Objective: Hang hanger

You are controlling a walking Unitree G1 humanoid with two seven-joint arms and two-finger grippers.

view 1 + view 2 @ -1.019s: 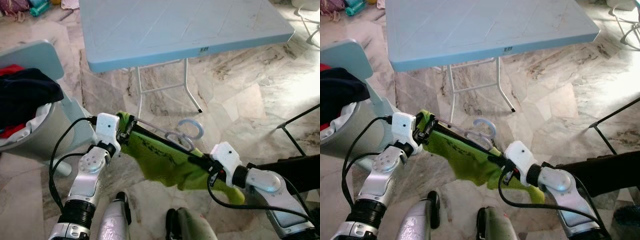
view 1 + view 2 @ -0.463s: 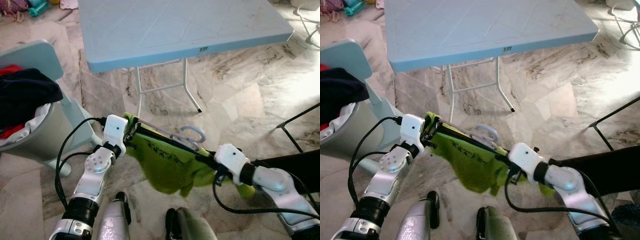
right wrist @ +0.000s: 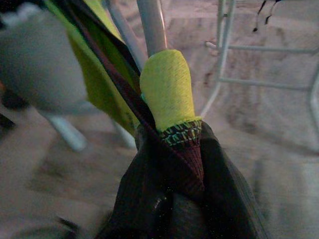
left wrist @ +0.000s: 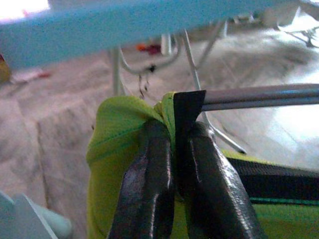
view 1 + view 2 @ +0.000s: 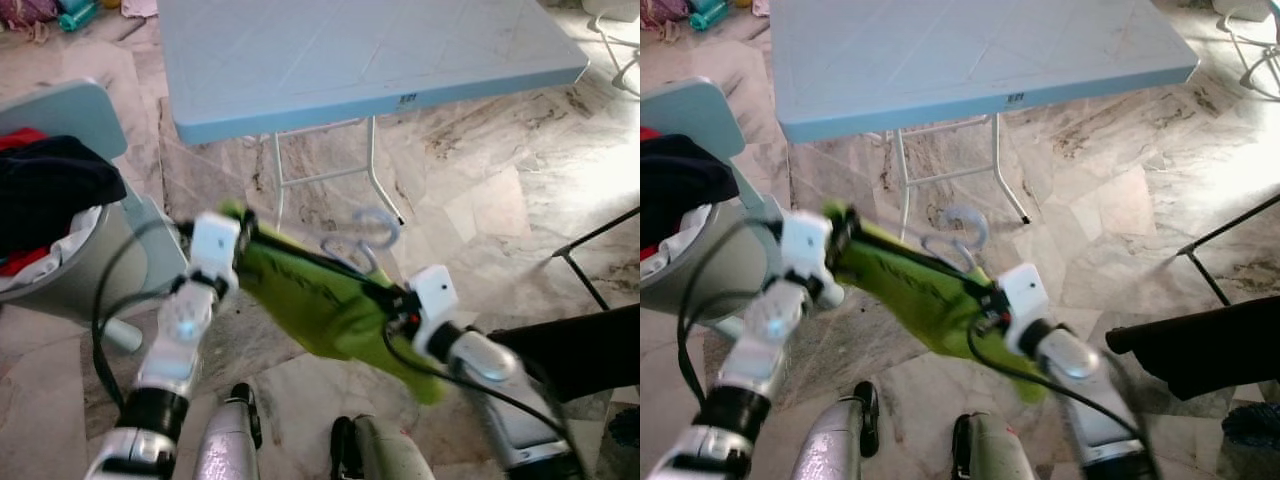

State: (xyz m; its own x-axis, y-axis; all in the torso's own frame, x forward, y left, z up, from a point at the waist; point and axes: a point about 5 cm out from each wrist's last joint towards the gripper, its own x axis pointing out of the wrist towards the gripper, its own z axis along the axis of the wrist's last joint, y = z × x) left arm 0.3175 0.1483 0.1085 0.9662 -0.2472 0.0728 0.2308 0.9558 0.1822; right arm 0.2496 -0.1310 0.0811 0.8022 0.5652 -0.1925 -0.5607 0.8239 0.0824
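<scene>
Two claws, left claw point(image 4: 174, 149) and right claw point(image 3: 172, 149), each clamped on one green-garmented hanger point(image 5: 355, 240).

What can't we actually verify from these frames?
- Where the hanger will hang: a dark bar is cut off by the head views' right edge.
- Both arms are motion-blurred in the head views, so exact pose is unclear.
- Left end effector: the green garment bunches over the hanger end, hiding the contact.
- Right end effector: fabric covers what its fingers pinch.
- Basket contents: cut by the left edge, under dark clothing.
</scene>
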